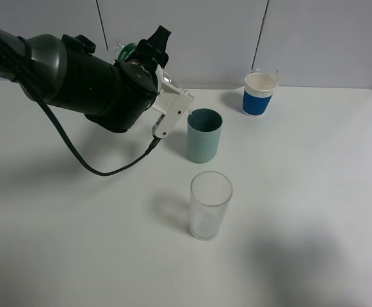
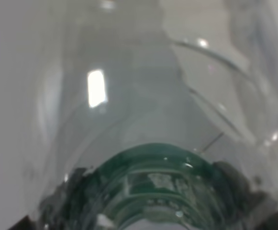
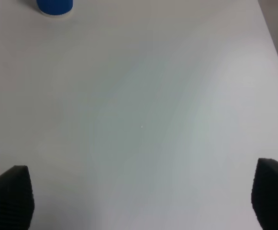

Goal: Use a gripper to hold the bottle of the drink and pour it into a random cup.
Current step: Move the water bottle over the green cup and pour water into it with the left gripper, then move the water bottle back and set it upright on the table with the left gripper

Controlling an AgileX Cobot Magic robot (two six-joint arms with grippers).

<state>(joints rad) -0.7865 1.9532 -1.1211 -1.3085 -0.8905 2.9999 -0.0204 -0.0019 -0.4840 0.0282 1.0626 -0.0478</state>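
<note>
My left gripper point(image 1: 170, 105), with black fingers on the bulky black arm, is shut on the bottle point(image 1: 128, 51) and hangs just left of the teal-green cup point(image 1: 204, 134), close to its rim. In the exterior view only a bit of the bottle's green label shows behind the arm. In the left wrist view the bottle point(image 2: 148, 120) fills the frame: clear plastic with the green label point(image 2: 158, 179) near the jaws. I cannot make out the drink or any stream. My right gripper point(image 3: 139, 196) is open and empty above bare table.
A tall clear glass tumbler point(image 1: 210, 204) stands in front of the teal cup. A blue-and-white paper cup point(image 1: 260, 93) stands at the back right, also in the right wrist view point(image 3: 55, 5). A black cable point(image 1: 102, 167) trails from the left arm over the white table point(image 1: 314, 192).
</note>
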